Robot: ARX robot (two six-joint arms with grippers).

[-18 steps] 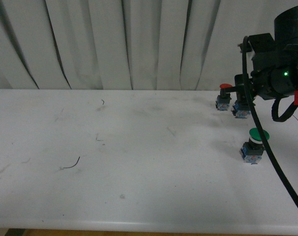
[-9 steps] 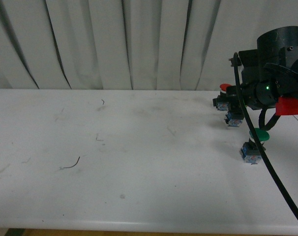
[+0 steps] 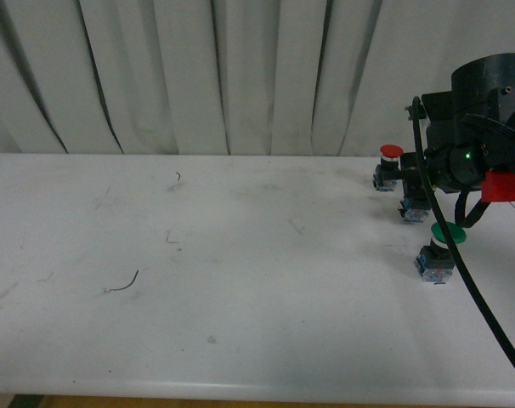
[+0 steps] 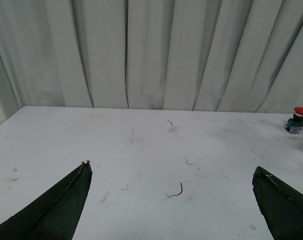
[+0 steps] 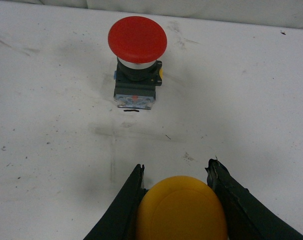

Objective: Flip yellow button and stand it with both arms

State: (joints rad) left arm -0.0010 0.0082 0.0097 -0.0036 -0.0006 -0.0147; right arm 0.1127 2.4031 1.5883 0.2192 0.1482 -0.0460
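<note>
The yellow button's cap (image 5: 181, 210) fills the gap between my right gripper's (image 5: 175, 166) black fingers, which are shut on its sides. In the front view only its blue-grey base (image 3: 413, 211) shows, below the bulky right arm (image 3: 474, 144), just above the table at the far right. The base lies between the red-capped button (image 3: 387, 167) and the green-capped button (image 3: 440, 251). My left gripper (image 4: 171, 167) is wide open over bare table with nothing between its fingers. The left arm is out of the front view.
The red-capped button (image 5: 137, 39) stands upright just beyond the held cap. It also shows far off in the left wrist view as a small red button (image 4: 297, 117). A thin curled wire scrap (image 3: 124, 283) lies on the white table (image 3: 240, 297). A grey curtain hangs behind.
The right arm, holding the yellow button, swung left and then back a little to the right. The button's base now sits slightly lower. The red and green buttons have not moved.
</note>
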